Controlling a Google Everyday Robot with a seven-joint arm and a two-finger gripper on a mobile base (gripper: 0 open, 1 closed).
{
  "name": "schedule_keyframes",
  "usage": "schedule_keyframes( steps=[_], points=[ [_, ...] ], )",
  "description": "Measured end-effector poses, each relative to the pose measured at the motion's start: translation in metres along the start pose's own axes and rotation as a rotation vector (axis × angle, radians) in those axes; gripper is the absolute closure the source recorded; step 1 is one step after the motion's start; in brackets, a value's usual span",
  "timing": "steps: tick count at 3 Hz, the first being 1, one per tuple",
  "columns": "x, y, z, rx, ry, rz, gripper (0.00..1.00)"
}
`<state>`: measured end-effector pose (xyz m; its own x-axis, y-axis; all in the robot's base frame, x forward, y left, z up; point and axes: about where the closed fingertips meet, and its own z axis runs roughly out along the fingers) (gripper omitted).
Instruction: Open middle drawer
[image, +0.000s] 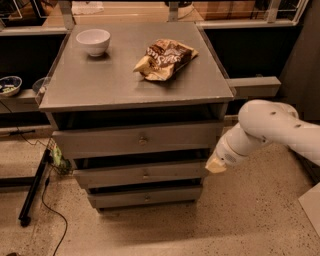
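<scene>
gripper (216, 164) at right end of middle drawer (110, 176), open or closed unclear; knob (145, 174) well away at centre; risk: approach misses knob, bumps drawer edge.

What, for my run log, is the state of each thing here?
Middle grey wooden drawer: shut, round knob untouched.
Top grey drawer: shut.
Bottom grey drawer: shut.
White round bowl: upright on the grey cabinet top.
Brown crumpled snack bag: lying flat there.
Gripper: beside the middle drawer's right end, away from its knob.
</scene>
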<state>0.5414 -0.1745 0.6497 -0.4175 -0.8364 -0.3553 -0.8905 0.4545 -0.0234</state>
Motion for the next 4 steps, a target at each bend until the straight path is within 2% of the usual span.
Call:
schedule_keyframes(
  steps=[1,2,3,4],
  points=[
    [0.013,-0.003,0.025,-0.02,-0.005,0.03,1.0],
    [0.015,-0.014,0.051,-0.018,0.014,0.041,1.0],
    [0.011,-0.026,0.076,-0.038,0.024,0.046,1.0],
    [0.002,-0.032,0.093,-0.086,0.008,0.04,0.83]
  ],
)
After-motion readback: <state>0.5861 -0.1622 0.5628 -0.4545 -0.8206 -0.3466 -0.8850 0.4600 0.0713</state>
